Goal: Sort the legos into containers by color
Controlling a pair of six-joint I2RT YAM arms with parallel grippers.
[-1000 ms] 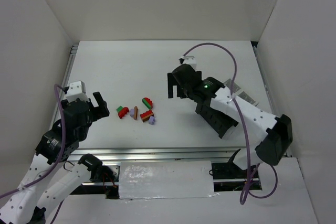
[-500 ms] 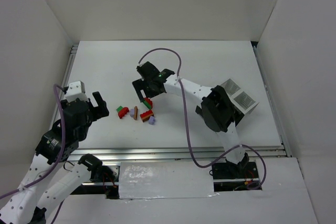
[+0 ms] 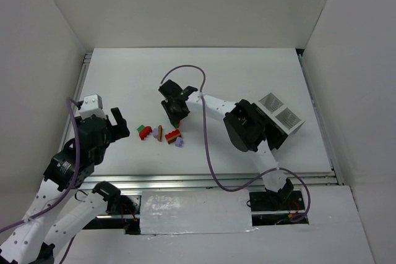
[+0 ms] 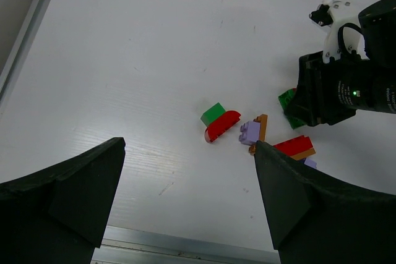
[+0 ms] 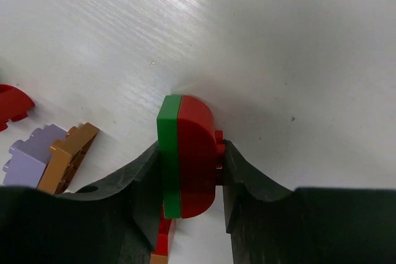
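The legos lie in a small cluster mid-table: a red-and-green piece [image 3: 144, 132], a thin brown one [image 3: 160, 132], a red one [image 3: 172, 134] and a lavender one [image 3: 179, 143]. My right gripper [image 3: 175, 117] points down at the cluster's far edge. In the right wrist view it [image 5: 189, 171] is shut on a rounded red brick joined to a green slab [image 5: 185, 159]. My left gripper [image 4: 189, 145] hangs open just left of the pile, with nothing between its fingers. The containers [image 3: 279, 115] sit at the right, partly behind the right arm.
A purple cable [image 3: 207, 153] loops from the right arm across the table's near middle. An aluminium rail [image 3: 204, 180] runs along the front edge. White walls close in the left, back and right sides.
My right arm swung left from beside the containers to the lego pile and closed its jaws on the red-and-green piece. The left arm barely moved.
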